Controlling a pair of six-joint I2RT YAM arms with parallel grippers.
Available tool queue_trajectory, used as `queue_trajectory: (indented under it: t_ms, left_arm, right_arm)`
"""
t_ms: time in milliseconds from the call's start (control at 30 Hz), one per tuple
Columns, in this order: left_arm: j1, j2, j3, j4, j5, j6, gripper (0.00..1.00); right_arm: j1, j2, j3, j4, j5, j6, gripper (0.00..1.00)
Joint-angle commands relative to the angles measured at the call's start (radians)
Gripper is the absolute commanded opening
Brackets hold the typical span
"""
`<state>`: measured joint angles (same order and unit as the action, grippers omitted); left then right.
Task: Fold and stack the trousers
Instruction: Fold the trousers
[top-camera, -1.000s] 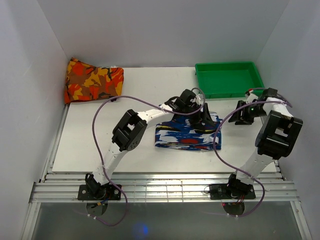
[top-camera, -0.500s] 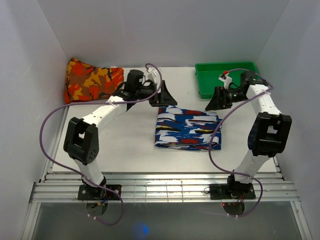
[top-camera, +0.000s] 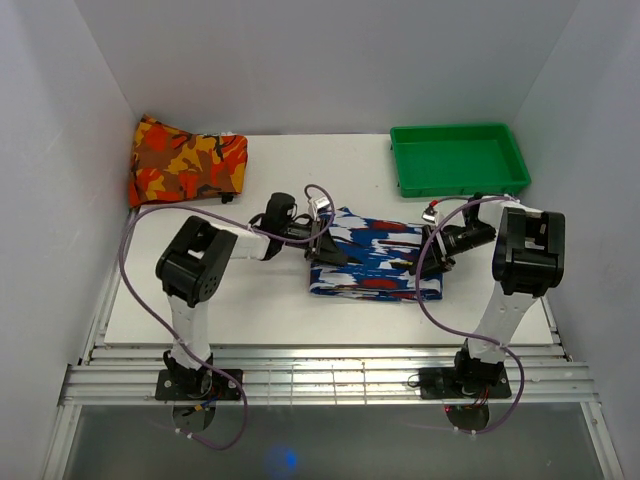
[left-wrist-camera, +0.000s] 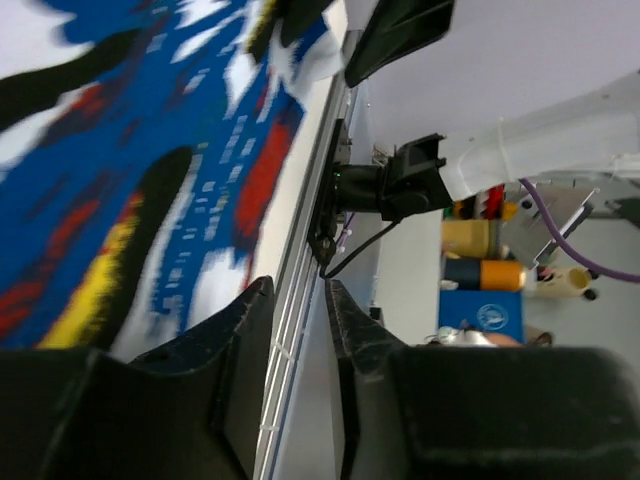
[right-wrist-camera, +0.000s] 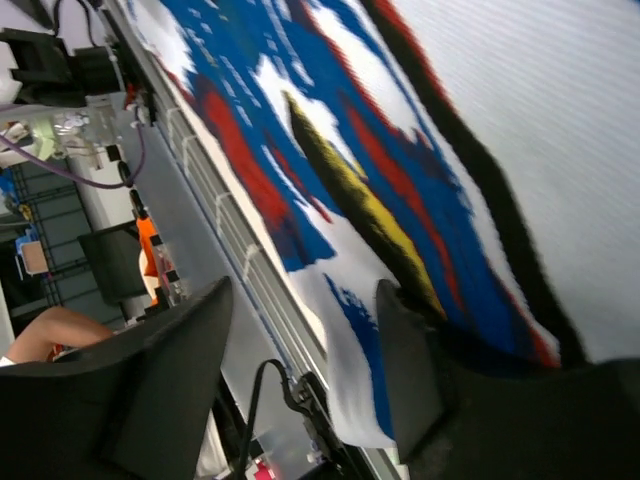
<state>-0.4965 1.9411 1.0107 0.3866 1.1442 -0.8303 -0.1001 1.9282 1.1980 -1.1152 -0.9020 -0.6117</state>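
Note:
The trousers (top-camera: 375, 255) lie folded into a flat rectangle at the middle of the white table, in a blue, white and black print with red and yellow patches. My left gripper (top-camera: 328, 248) lies low at their left edge. In the left wrist view its jaws (left-wrist-camera: 300, 285) stand a narrow gap apart with nothing between them, and the trousers (left-wrist-camera: 120, 170) are beside the left finger. My right gripper (top-camera: 430, 258) is at their right edge. It is open (right-wrist-camera: 305, 290), with the edge of the trousers (right-wrist-camera: 350, 130) between its fingers.
A folded orange, red and yellow patterned cloth (top-camera: 187, 160) lies at the back left corner. A green tray (top-camera: 460, 130) stands at the back right. The slatted metal rail (top-camera: 330, 380) runs along the table's near edge.
Both arms have moved across to the two side edges of the folded trousers. The trousers have not moved.

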Motion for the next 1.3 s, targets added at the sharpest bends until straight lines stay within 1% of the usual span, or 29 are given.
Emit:
queue_trajectory:
  t_ms: [0,33,133,200,267,400,500,600,633,667,700,733,767,800,833,900,933,967,1000,1033,1067,1100,1133,1167,1200,1233,1267]
  left_arm:
    - [-0.007,0.068,-0.032,0.156,-0.015,-0.105,0.36]
    - [-0.005,0.117,-0.038,0.170,-0.027,-0.108,0.35]
    - [-0.005,0.198,-0.050,0.172,-0.073,-0.115,0.33]
    - [-0.004,0.223,-0.060,0.152,-0.106,-0.109,0.33]
    - [-0.001,0.243,-0.058,0.121,-0.123,-0.096,0.33]
    - [0.038,0.236,-0.066,0.026,-0.190,-0.040,0.37]
    - [0.090,0.208,-0.096,-0.001,-0.207,-0.027,0.39]
    - [0.130,0.150,-0.116,-0.017,-0.196,0.013,0.41]
    - [0.134,0.131,-0.119,-0.018,-0.169,0.038,0.42]
    - [0.138,0.108,-0.116,-0.025,-0.161,0.060,0.46]
    - [0.139,0.055,-0.113,-0.047,-0.156,0.080,0.50]
    - [0.141,0.023,-0.112,-0.058,-0.150,0.097,0.54]
    - [0.141,-0.010,-0.109,-0.074,-0.149,0.138,0.62]
    - [0.147,-0.042,-0.106,-0.124,-0.156,0.157,0.65]
    - [0.153,-0.100,-0.112,-0.141,-0.161,0.169,0.67]
    - [0.179,-0.154,-0.124,-0.196,-0.170,0.181,0.73]
    - [0.190,-0.206,-0.130,-0.239,-0.191,0.189,0.75]
    - [0.208,-0.229,-0.133,-0.274,-0.234,0.210,0.76]
    - [0.219,-0.249,-0.136,-0.343,-0.256,0.217,0.78]
    - [0.228,-0.290,-0.142,-0.373,-0.273,0.218,0.78]
    - [0.242,-0.310,-0.147,-0.403,-0.294,0.218,0.79]
    - [0.245,-0.329,-0.147,-0.478,-0.361,0.220,0.80]
    - [0.246,-0.347,-0.147,-0.515,-0.412,0.223,0.87]
    - [0.246,-0.372,-0.141,-0.552,-0.460,0.224,0.88]
    - [0.246,-0.383,-0.142,-0.590,-0.495,0.221,0.89]
    - [0.246,-0.392,-0.146,-0.603,-0.539,0.212,0.89]
    - [0.243,-0.405,-0.150,-0.611,-0.561,0.204,0.90]
  right_arm:
    - [-0.023,0.024,-0.026,0.053,0.118,-0.034,0.61]
    - [-0.023,0.035,-0.032,0.073,0.147,-0.030,0.59]
    - [-0.023,0.092,-0.051,0.158,0.198,0.006,0.53]
    - [-0.023,0.118,-0.058,0.202,0.231,0.045,0.49]
    - [-0.023,0.129,-0.058,0.262,0.288,0.069,0.46]
    - [-0.023,0.152,-0.031,0.311,0.362,0.116,0.45]
    - [-0.010,0.184,0.018,0.316,0.357,0.145,0.45]
    - [0.055,0.181,0.052,0.330,0.360,0.171,0.45]
    - [0.094,0.167,0.060,0.336,0.361,0.184,0.45]
    - [0.099,0.160,0.069,0.341,0.359,0.188,0.45]
    - [0.134,0.150,0.080,0.338,0.330,0.193,0.45]
    - [0.141,0.126,0.104,0.333,0.309,0.201,0.45]
    - [0.140,0.111,0.113,0.327,0.286,0.214,0.45]
    - [0.139,0.089,0.121,0.315,0.255,0.220,0.47]
    - [0.134,0.037,0.129,0.310,0.243,0.225,0.48]
    - [0.125,-0.023,0.129,0.310,0.216,0.256,0.56]
    - [0.114,-0.084,0.126,0.308,0.210,0.269,0.60]
    - [0.114,-0.112,0.124,0.307,0.209,0.282,0.71]
    - [0.081,-0.139,0.120,0.307,0.215,0.308,0.75]
    - [0.060,-0.191,0.115,0.299,0.224,0.319,0.80]
    - [0.048,-0.216,0.098,0.296,0.235,0.329,0.93]
    - [0.036,-0.242,0.085,0.296,0.264,0.339,1.00]
    - [0.016,-0.289,0.069,0.302,0.296,0.363,0.97]
    - [0.008,-0.311,0.033,0.307,0.333,0.378,0.90]
    - [0.004,-0.336,0.009,0.316,0.372,0.394,0.90]
    - [0.002,-0.368,-0.009,0.322,0.449,0.420,0.90]
    - [0.002,-0.376,-0.029,0.327,0.472,0.432,0.90]
